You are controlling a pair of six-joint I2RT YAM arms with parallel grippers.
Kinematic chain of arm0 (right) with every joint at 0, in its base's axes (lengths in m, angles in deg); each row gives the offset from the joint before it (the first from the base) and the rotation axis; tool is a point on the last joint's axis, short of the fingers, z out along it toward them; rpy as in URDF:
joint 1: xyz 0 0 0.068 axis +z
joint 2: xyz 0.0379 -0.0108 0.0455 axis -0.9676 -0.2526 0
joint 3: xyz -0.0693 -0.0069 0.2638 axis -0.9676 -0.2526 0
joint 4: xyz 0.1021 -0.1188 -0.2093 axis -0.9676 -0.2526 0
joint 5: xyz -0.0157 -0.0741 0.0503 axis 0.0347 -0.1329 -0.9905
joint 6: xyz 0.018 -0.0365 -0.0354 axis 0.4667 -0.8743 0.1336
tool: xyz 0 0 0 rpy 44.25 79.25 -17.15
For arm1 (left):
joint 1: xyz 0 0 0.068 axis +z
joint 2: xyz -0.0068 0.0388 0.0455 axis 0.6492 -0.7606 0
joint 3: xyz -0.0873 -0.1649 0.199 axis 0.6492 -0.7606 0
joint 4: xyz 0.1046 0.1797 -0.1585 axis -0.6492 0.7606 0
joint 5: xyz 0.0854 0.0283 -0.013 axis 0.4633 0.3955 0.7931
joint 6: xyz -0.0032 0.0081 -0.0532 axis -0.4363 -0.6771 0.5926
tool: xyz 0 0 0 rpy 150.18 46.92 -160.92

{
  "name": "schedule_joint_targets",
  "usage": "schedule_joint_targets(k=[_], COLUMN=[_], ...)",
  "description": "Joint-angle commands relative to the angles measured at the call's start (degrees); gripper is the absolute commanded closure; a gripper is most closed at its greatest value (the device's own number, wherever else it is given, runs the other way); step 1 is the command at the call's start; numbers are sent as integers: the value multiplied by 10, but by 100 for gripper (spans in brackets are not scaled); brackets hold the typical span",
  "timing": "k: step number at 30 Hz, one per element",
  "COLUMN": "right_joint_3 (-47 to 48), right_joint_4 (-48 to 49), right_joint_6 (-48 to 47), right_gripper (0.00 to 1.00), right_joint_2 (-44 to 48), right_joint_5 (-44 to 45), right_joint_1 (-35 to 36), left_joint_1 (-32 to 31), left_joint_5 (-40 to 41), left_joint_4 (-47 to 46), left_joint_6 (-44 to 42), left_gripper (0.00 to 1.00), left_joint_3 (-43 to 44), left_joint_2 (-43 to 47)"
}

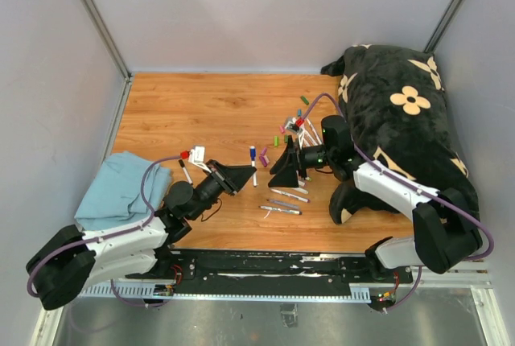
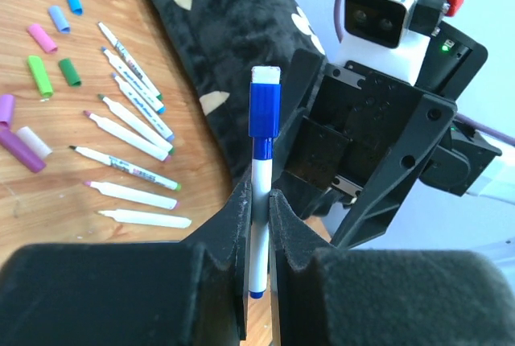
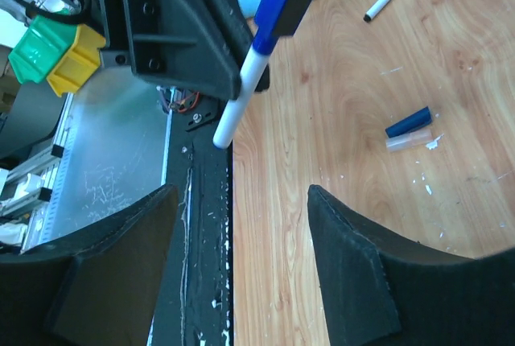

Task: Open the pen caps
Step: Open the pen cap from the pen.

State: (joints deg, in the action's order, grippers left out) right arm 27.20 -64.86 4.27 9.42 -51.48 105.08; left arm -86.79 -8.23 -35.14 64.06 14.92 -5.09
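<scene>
My left gripper (image 2: 257, 197) is shut on the white barrel of a pen (image 2: 259, 177) that is held level, its blue cap (image 2: 264, 113) still on one end. From above, this gripper (image 1: 249, 173) is at mid table. My right gripper (image 1: 278, 173) faces it from the right, apart from the pen. In the right wrist view that gripper (image 3: 241, 193) is open with nothing between its fingers, and the capped pen (image 3: 278, 4) is ahead of it. Loose pen caps (image 2: 39, 75) in green, pink, blue and purple lie beside several uncapped pens (image 2: 129, 129). Another blue cap (image 3: 407, 121) lies on the wood.
A black plush cushion (image 1: 402, 113) with cream flowers fills the right side. A folded blue cloth (image 1: 121, 189) lies at the left, with a black-capped marker (image 1: 185, 170) next to it. Uncapped pens (image 1: 283, 201) lie near the front. The black rail (image 1: 265, 269) runs along the near edge.
</scene>
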Motion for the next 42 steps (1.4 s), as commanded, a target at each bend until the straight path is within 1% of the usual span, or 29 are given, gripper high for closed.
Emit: schedule_joint_targets(k=[1,4,7,11,15,22,30,35,36,37,42], right_joint_3=[-13,-15,-19,-15,-6,7,14,27,32,39,60], right_joint_4=[111,138,153,140,102,70,60,26,13,1,-58], right_joint_6=[94,131,151,148,124,111,111,90,82,71,22], right_gripper=[33,33,33,36,39,48,72,98,99,99,99], right_joint_2=[4,-8,-17,-20,-22,-33,-33,-39,-40,-41,-43], right_joint_5=[-17,-18,-22,-24,-16,-10,-18,-22,-22,-22,-25], right_joint_1=[-8,-7,-3,7,21,30,33,33,32,32,30], left_joint_1=[-56,-83,-97,-111,-120,-134,-144,-145,-145,-144,-144], left_joint_5=[119,156,173,193,198,198,194,193,193,195,194], left_joint_4=[-106,-140,-180,-202,-212,-232,-251,-263,-264,-264,-258], left_joint_6=[-24,-36,-37,-44,-48,-47,-45,-49,-51,-52,-69], left_gripper=[100,100,100,100,100,100,100,99,98,94,58], left_joint_3=[-1,4,4,11,18,27,38,36,35,33,10], left_joint_2=[-30,-59,-89,-117,-130,-158,-195,-201,-198,-195,-161])
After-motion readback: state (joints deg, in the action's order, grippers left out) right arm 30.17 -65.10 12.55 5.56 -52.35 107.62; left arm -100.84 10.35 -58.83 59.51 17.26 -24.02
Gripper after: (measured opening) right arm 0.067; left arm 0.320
